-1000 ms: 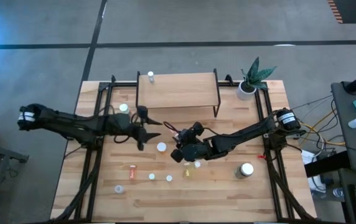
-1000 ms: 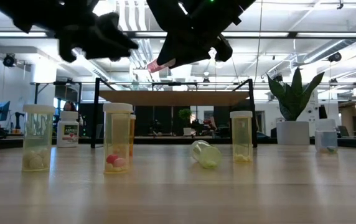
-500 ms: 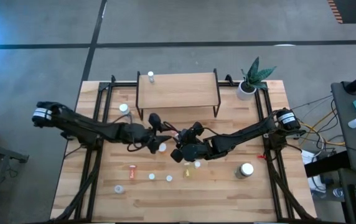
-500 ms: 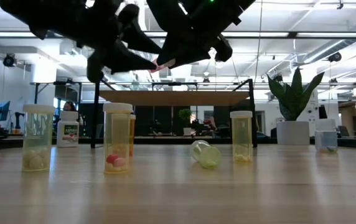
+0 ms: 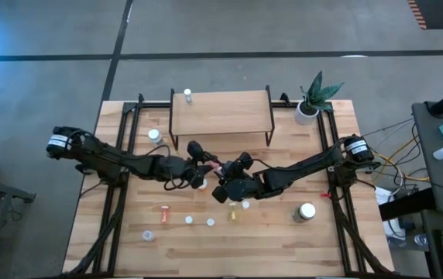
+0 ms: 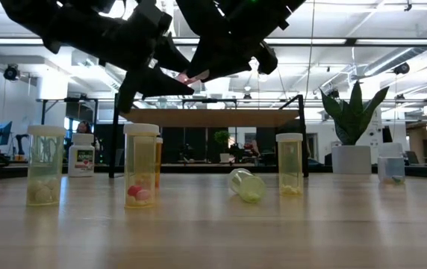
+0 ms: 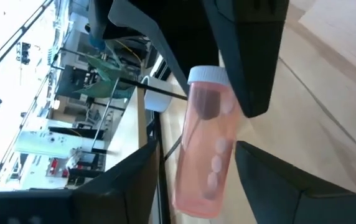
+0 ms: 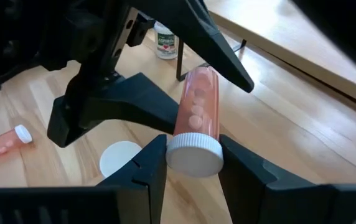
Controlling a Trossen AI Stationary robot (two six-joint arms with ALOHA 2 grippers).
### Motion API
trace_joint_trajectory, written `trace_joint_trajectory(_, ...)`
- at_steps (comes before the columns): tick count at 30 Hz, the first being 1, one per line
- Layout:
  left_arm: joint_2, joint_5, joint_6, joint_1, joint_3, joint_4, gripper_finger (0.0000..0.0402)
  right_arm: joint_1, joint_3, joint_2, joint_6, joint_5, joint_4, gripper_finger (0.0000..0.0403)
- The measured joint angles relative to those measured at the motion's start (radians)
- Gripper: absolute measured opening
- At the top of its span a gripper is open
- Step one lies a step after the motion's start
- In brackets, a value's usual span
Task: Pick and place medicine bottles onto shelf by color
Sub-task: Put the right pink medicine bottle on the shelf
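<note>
My right gripper (image 8: 193, 171) is shut on a pink medicine bottle (image 8: 196, 109) with a white cap, in the air over the table's middle (image 5: 216, 166). My left gripper (image 7: 193, 186) is open. Its fingers stand on either side of the bottle's body (image 7: 206, 149), with a gap showing on both sides. In the low view the bottle (image 6: 187, 77) hangs high between both grippers. The shelf (image 5: 221, 113) stands at the far middle with one white bottle (image 5: 187, 96) on it. My right gripper pinches the pink bottle at its white cap end (image 8: 193, 152) between its two fingers. The fingers come roughly level from the table's right side. The bottle's body points on past the fingertips toward my left gripper. The bottle lies on its side in the air, clear of the table.
Several small bottles stand or lie on the near half of the table (image 5: 188, 220), one orange bottle lying on its side (image 5: 165, 209). A larger bottle (image 5: 307, 211) stands near right. A white bottle (image 5: 154, 136) stands left of the shelf. A potted plant (image 5: 312, 99) is far right.
My left gripper has gone toward the table's right edge, up to the pink bottle, and its open fingers now stand around the bottle's body. My right gripper and the bottle have kept still.
</note>
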Motion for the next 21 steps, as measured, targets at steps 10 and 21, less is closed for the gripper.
trace_joint_trajectory(10, -0.006, 0.000, 0.000, 0.000, 0.000, -0.010, 0.0088, 0.000, 0.000, -0.002, 0.000, 0.000, 0.004, 0.0120)
trace_joint_trajectory(21, -0.006, -0.008, -0.014, 0.000, 0.000, -0.005, 0.0088, 0.000, 0.000, -0.002, -0.001, 0.002, 0.011, 0.0138)
